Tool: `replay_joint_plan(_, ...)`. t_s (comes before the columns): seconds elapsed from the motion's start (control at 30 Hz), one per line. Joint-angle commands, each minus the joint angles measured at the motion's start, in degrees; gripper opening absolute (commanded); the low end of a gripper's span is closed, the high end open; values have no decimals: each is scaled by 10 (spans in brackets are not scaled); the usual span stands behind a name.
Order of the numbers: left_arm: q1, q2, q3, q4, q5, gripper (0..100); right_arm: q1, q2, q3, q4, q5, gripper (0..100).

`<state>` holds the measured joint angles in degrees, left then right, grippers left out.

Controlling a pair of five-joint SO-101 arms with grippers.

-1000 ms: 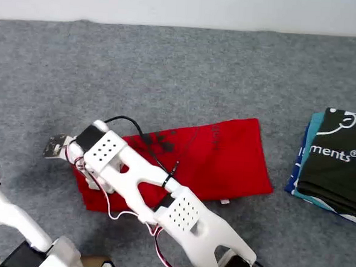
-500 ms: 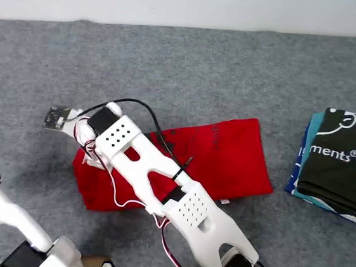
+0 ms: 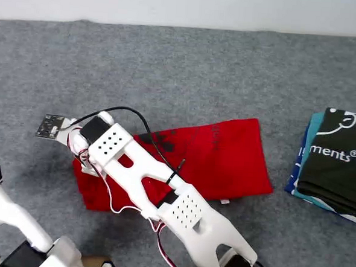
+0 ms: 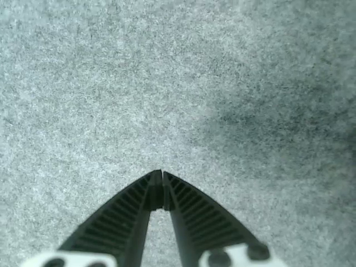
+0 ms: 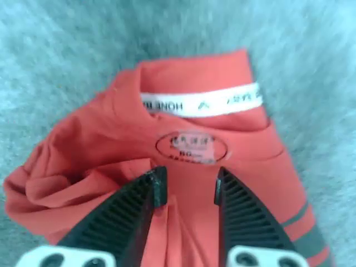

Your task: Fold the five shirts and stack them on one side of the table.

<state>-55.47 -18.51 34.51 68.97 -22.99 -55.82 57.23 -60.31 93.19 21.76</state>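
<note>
Right gripper (image 5: 189, 186), jaws parted, swings back down over the collar end of the red shirt (image 5: 189, 122) — likely lining up the next fold.

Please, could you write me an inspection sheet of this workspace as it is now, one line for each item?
Surface: grey felt surface, bare around the shirts.
Job's things: red shirt folded lengthwise in the middle; stack of folded shirts at the table's edge, black one on top.
Clutter: nothing seen.
Grippers: right gripper open at the red shirt's collar end; left gripper shut over bare felt.
Cables: black cable loops along the arm above the red shirt.
Surroundings: white wall behind the table.
</note>
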Motion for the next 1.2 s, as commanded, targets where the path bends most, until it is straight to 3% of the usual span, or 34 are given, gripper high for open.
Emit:
replay_joint_plan(0.0, 4, -14, -2, -11, -4, 8, -4, 1, -32, 7, -26, 157)
replay_joint_plan(0.47, 6, -14, -2, -11, -5, 8, -18, 48, -32, 51, -26, 152)
replay_joint_plan(0.67, 6, -13, -2, -11, -5, 8, 2, 38, -62, 60, -25, 7)
replay_joint_plan(1.0, 7, -13, -1, -11, -5, 8, 37, 38, -169, 70, -3, 17)
replay_joint_plan(1.17, 7, -13, 0, -11, -5, 8, 50, 38, -142, 40, -6, 139)
